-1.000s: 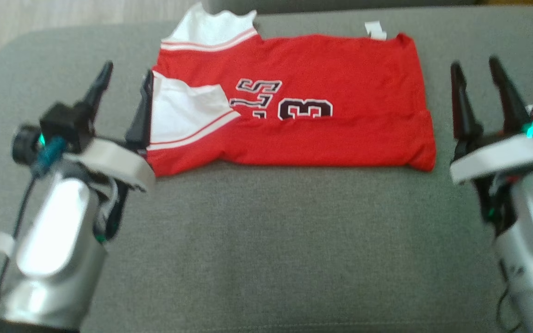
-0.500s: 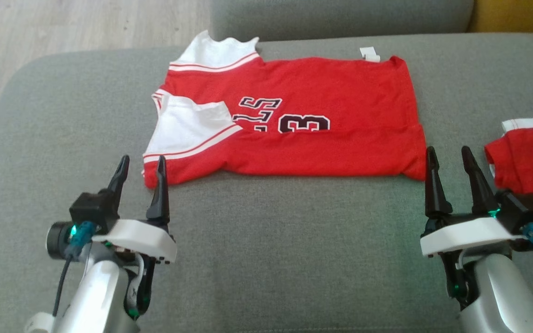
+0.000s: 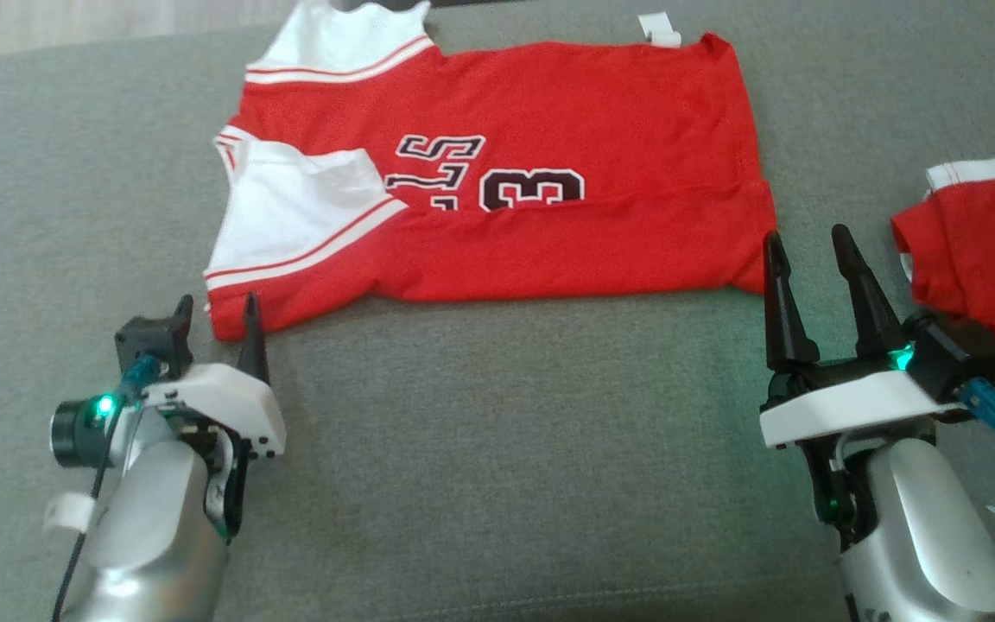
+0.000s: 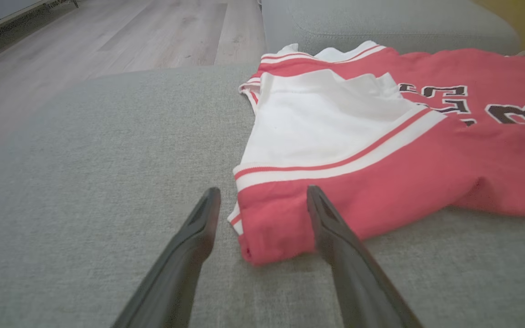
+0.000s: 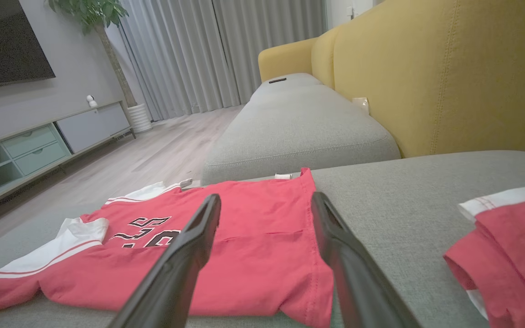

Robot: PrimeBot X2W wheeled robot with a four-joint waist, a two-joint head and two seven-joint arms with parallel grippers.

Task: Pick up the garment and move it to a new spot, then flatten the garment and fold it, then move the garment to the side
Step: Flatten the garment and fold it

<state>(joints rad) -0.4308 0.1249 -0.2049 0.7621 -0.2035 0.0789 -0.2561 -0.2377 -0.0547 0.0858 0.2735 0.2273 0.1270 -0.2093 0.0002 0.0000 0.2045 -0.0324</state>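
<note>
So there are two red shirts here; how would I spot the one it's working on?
Start at the grey sofa seat. The shirt lies spread flat across the far half of it, with bare seat showing on both sides. Unlike the crumpled red bundle at the seat's right edge, it shows black lettering with a big 3 and a broad white sleeve.
</note>
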